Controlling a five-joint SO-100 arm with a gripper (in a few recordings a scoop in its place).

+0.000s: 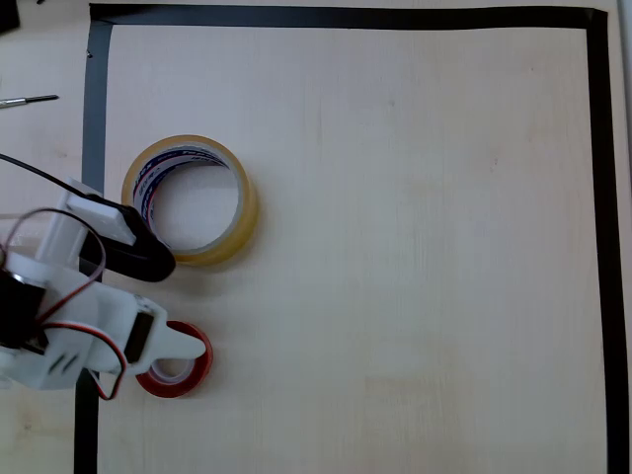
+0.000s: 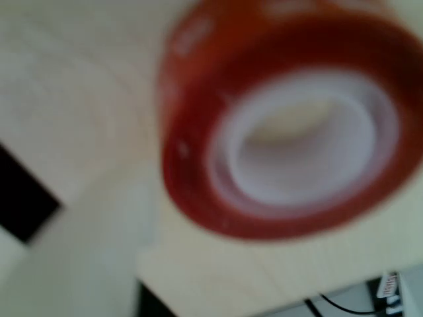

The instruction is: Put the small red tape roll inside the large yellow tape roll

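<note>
Overhead, the white arm (image 1: 79,336) is reaching in from the left edge, crossing the strip of black tape (image 1: 94,128) that is marking out a rectangle on the pale wooden bench (image 1: 415,247). Red and black wires are trailing over the arm's body. Its claw (image 1: 173,311) is sitting with the fingers partly open and nothing between them: the black wrist camera is hanging by the lower left outside of the large yellow tape roll (image 1: 191,199), while the white finger (image 1: 188,344) is resting over the top edge of the small red tape roll (image 1: 176,367). Whether that finger is truly touching the roll cannot be told from above.

Just right of the arm, the yellow roll is lying flat, its hole facing up with bare bench showing through it, and the blue and red print is showing on its inner core. The red roll is lying flat below it, near the lower left corner of the marked area, apart from the yellow one and outside its hole.

In the wrist view, the red roll (image 2: 291,119) is looming large and blurred at upper right, white core facing the camera, with a dark strip of tape (image 2: 23,198) at the left.
</note>
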